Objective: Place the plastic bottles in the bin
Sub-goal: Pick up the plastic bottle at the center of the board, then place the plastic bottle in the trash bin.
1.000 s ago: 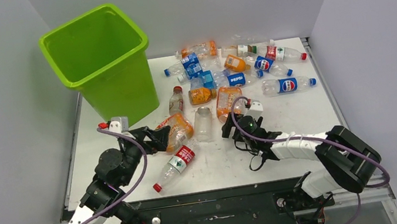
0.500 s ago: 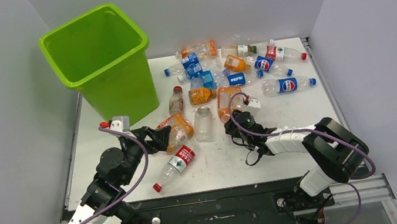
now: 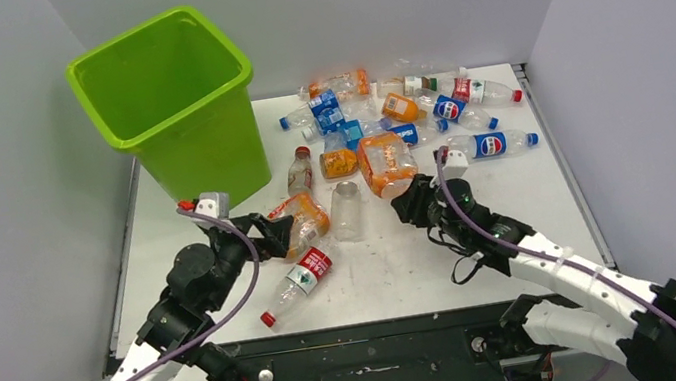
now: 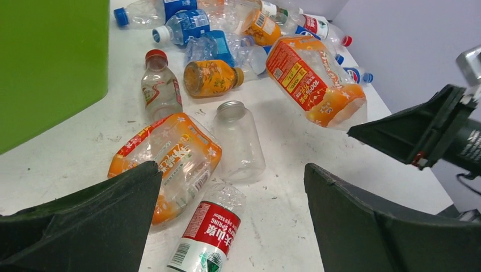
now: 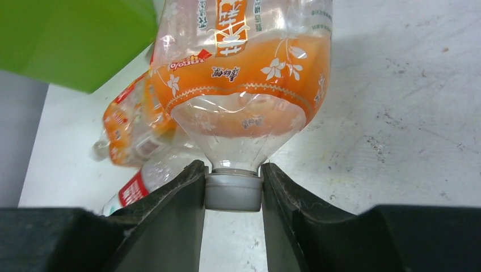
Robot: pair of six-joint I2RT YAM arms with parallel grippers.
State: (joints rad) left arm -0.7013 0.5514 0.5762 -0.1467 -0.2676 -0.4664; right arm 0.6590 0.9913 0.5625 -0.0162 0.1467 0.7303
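Note:
My right gripper (image 5: pixel 233 192) is shut on the grey cap of a big orange-labelled bottle (image 5: pixel 244 73). The bottle (image 3: pixel 387 163) hangs above the table mid-right, cap toward my right gripper (image 3: pixel 414 201). My left gripper (image 4: pixel 231 170) stands wide open and holds nothing. Below and ahead of it lie a crushed orange bottle (image 4: pixel 164 158), a red-labelled bottle (image 4: pixel 207 235) and a clear bottle with a grey cap (image 4: pixel 238 141). My left gripper (image 3: pixel 275 232) sits beside that orange bottle (image 3: pixel 303 221). The lime-green bin (image 3: pixel 163 95) stands at the back left.
A pile of several plastic bottles (image 3: pixel 403 110) with blue, orange and red labels covers the back of the white table (image 3: pixel 517 194). A small red-capped bottle (image 3: pixel 298 169) lies close to the bin's right wall. Grey walls close in both sides.
My right gripper shut on the orange bottle's cap and raised the bottle off the table, straight up. The right arm rose. The left arm hardly moved.

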